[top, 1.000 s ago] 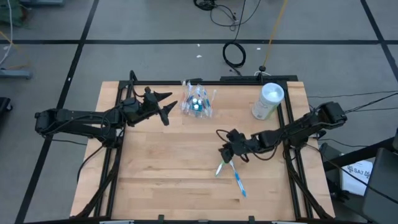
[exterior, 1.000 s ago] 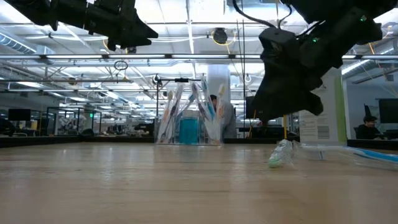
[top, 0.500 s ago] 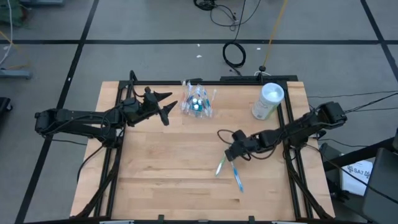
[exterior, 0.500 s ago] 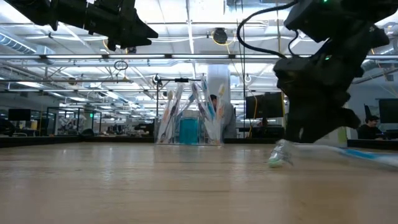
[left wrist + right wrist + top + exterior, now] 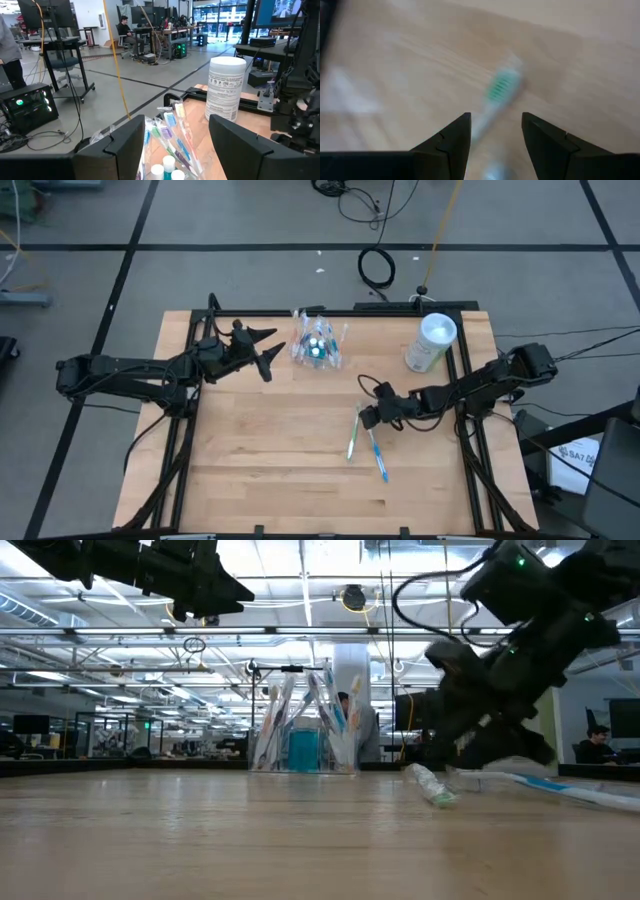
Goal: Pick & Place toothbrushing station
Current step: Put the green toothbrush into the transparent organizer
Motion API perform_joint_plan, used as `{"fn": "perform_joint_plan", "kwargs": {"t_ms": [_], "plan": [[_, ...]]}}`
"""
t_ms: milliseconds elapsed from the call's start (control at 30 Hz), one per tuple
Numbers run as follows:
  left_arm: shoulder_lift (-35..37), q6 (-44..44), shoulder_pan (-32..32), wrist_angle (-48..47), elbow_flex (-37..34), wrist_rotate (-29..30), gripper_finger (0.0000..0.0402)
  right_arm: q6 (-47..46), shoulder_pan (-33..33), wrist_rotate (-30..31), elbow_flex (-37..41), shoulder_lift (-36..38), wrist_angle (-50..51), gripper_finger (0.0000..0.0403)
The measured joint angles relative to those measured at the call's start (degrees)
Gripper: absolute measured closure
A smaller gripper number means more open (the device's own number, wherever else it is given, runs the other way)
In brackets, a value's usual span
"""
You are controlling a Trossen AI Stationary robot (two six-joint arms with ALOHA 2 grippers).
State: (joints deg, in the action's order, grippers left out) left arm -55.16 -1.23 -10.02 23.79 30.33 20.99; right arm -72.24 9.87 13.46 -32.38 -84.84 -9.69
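— Toothbrushes, from above: we are seeing a green toothbrush (image 5: 353,442) and a blue toothbrush (image 5: 377,458) lying on the table (image 5: 260,450), just beside the right gripper (image 5: 366,416).
— Level with the table, we are watching that gripper (image 5: 470,745) hanging over the green brush (image 5: 430,786).
— Through the left wrist, the left gripper (image 5: 175,145) is standing open, facing the holder (image 5: 167,145).
— Through the right wrist, the fingers (image 5: 450,137) are straddling the green brush, open, not clamping it.
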Motion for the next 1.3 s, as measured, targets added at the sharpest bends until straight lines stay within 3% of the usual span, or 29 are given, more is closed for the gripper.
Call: {"fn": "perform_joint_plan", "kwargs": {"t_ms": [167, 533, 933, 1100, 1300], "plan": [[0.0, 0.0, -0.02, 0.02, 0.0, 0.02, 0.0172, 4.19, -2.02, 1.63, -0.02, 0.07, -3.58, 0.0235], [0.0, 0.0, 0.0, 0.15, 0.0, 0.02, 0.0172, 3.07, -2.82, 1.48, -0.02, -3.25, -3.08, 0.0235], [0.0, 0.0, -0.02, 0.29, 0.0, 0.04, 0.0172, 2.37, -2.75, 1.96, -0.22, -9.15, -11.53, 0.0241], [0.0, 0.0, -0.02, 0.28, 0.01, 0.07, 0.0172, 6.11, -3.16, 1.81, -0.26, -11.87, -16.69, 0.0268], [0.0, -0.01, -0.02, 0.28, 0.0, 0.07, 0.0172, 12.0, -3.86, 1.27, -0.11, -12.04, -18.42, 0.0329]]}}
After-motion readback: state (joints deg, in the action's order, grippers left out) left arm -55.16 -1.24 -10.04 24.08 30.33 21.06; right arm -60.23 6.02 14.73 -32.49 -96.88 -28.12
